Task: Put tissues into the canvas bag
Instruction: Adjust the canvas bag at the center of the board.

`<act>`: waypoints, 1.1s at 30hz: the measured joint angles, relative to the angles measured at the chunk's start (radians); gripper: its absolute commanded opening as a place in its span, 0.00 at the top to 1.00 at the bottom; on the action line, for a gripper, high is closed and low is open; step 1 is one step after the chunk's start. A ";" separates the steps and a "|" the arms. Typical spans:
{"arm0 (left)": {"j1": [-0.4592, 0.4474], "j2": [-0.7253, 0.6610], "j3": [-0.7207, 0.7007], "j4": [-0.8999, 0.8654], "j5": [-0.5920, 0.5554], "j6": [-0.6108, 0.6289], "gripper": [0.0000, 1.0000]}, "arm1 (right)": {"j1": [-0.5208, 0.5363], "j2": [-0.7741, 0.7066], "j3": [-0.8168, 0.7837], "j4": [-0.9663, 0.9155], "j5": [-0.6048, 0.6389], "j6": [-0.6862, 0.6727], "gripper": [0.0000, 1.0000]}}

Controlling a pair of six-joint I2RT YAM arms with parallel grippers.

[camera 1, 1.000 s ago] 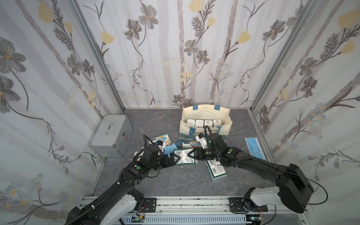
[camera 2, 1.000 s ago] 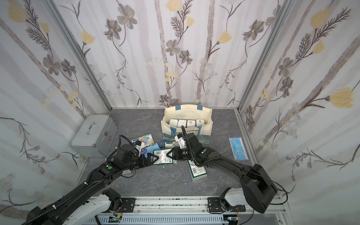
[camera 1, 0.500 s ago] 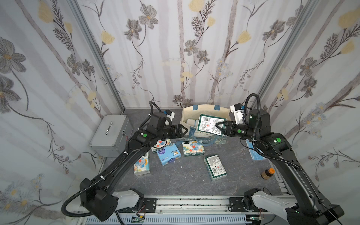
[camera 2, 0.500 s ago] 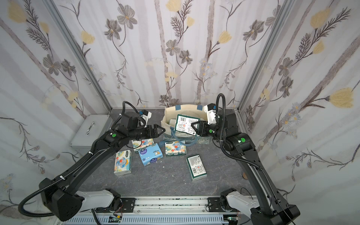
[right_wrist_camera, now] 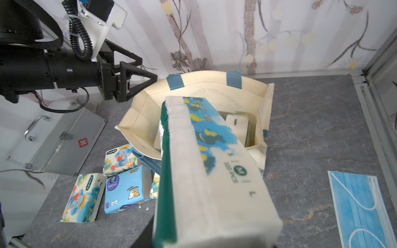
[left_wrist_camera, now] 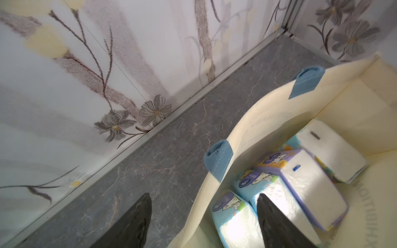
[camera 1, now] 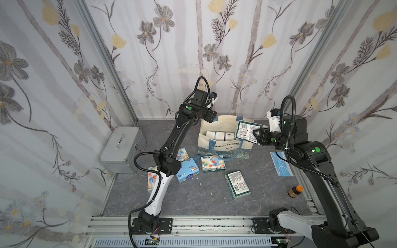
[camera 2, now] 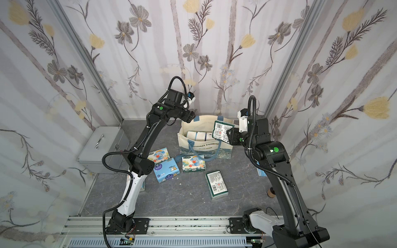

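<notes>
Tissues in hand: one green-edged pack (camera 1: 246,134), label side toward the top views, hangs tilted over the right end of the canvas bag (camera 1: 214,148).
Right gripper (camera 1: 255,134): clamped on that pack's edge. In the right wrist view the pack (right_wrist_camera: 206,171) fills the foreground, with the bag's open mouth (right_wrist_camera: 206,85) beyond its far end.
Left gripper (camera 1: 211,117): jaws apart and empty at the bag's left end. The left wrist view shows one finger (left_wrist_camera: 137,219) over the table and the other (left_wrist_camera: 272,221) over the bag's inside, with the back wall below and between them. Whether it touches the fabric cannot be told.
Just changed: a second ago both grippers were low among the loose packs in front of the bag. Now both are raised at its rim, the right one carrying a pack apparently lifted from that cluster.
Already inside: a row of packs (camera 1: 220,136) standing on end.
Left on the table: five loose packs (camera 1: 212,163) in front of the bag, one of them another green-edged pack (camera 1: 237,185) lying label up.
Meaning for the task: the pick looks finished and the drop is the step in hand. The open left gripper seems placed to steady or spread the soft mouth.
Risk: the tilted pack could catch on the rim or a blue strap.
Not for the bag: face mask (camera 1: 281,164), metal case (camera 1: 121,148).
</notes>
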 measured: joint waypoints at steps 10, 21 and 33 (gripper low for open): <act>0.003 0.103 -0.021 0.163 0.147 0.220 0.10 | -0.071 0.006 0.005 -0.095 -0.068 -0.015 0.59; 0.002 0.153 -0.055 0.212 0.140 0.268 0.73 | -0.077 0.035 0.008 -0.116 -0.102 -0.018 0.60; -0.068 0.032 -0.182 0.253 0.070 0.318 1.00 | -0.076 -0.014 -0.012 -0.124 -0.120 -0.009 0.60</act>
